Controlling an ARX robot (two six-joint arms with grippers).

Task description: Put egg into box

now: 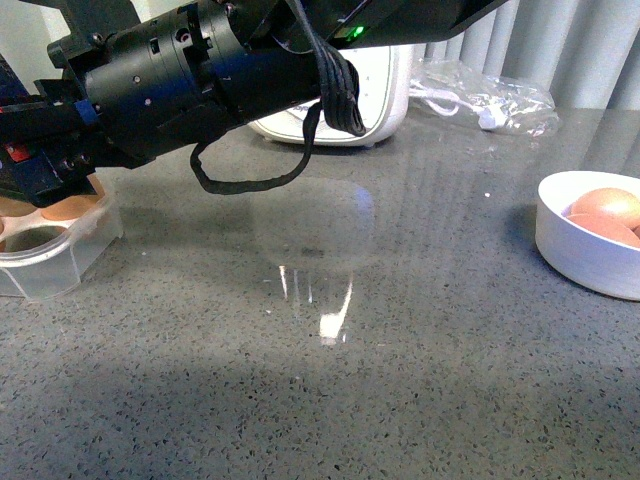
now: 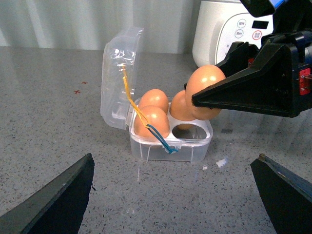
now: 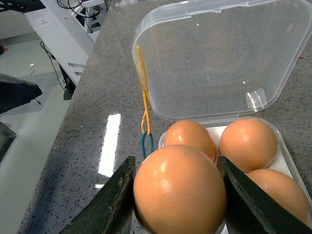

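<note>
The egg (image 3: 179, 192), smooth and orange-brown, is held between the two black fingers (image 3: 114, 200) of my right gripper (image 3: 178, 197), which is shut on it. In the left wrist view this egg (image 2: 205, 83) hangs just above the box (image 2: 170, 148), near its one bare cup (image 2: 187, 130). The box is a clear plastic case with its hinged lid (image 2: 119, 78) standing open and three eggs (image 2: 152, 122) inside. My left gripper (image 2: 174, 163) stands open in front of the box, apart from it. In the front view the box (image 1: 50, 265) sits at the far left, partly behind my right arm (image 1: 180, 80).
A white bowl (image 1: 585, 255) with more eggs (image 1: 605, 207) stands at the right. A white appliance (image 1: 365, 95) and a clear plastic bag (image 1: 490, 95) are at the back. Yellow and blue rubber bands (image 3: 145, 122) hang at the box's edge.
</note>
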